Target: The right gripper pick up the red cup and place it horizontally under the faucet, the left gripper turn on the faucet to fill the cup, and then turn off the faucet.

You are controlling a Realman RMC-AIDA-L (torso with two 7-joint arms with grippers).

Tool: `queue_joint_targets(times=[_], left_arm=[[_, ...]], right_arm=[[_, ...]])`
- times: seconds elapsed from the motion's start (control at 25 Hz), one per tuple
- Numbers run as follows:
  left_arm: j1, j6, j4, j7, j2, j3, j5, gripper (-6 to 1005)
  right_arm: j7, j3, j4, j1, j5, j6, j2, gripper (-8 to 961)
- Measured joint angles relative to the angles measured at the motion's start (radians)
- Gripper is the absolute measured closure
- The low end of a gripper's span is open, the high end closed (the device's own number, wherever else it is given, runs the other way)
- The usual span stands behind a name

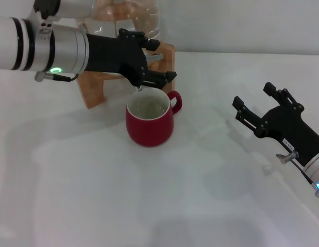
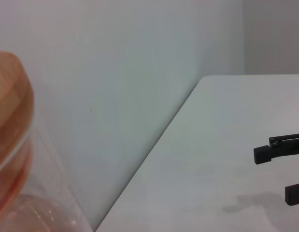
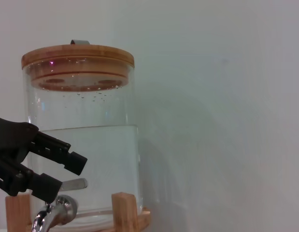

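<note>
The cup [image 1: 149,124] stands upright on the table [image 1: 97,195], just in front of the jar [image 3: 81,140] and below the faucet [image 3: 55,212], handle turned to the right. The left gripper [image 1: 154,64] reaches across the jar's wooden stand [image 1: 95,85], its fingers [image 1: 162,77] spread around the faucet lever. The right gripper [image 1: 257,105] hovers well to the cup's right, fingers open and empty.

Red cup [image 1: 149,125] upright under faucet [image 1: 140,88].
</note>
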Motion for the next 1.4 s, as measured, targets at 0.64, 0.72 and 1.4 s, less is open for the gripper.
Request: queue_joint_targets(times=[0.64,0.72,1.4], left_arm=[[-0.011,-0.006,0.007,-0.001,0.0,0.007,-0.01,153],[0.0,-0.004,0.02,0.003,0.0,0.037,-0.036,153],[0.458,0.291,0.279,0.285,-0.006,0.39,-0.529,153]], right_arm=[[0.0,0.003,-0.001,-0.001,-0.001,0.0,0.0,83],[0.0,0.003,-0.003,-0.002,0.0,0.0,0.0,83],[0.0,0.005,-0.016,-0.004,0.0,-0.012,0.0,83]])
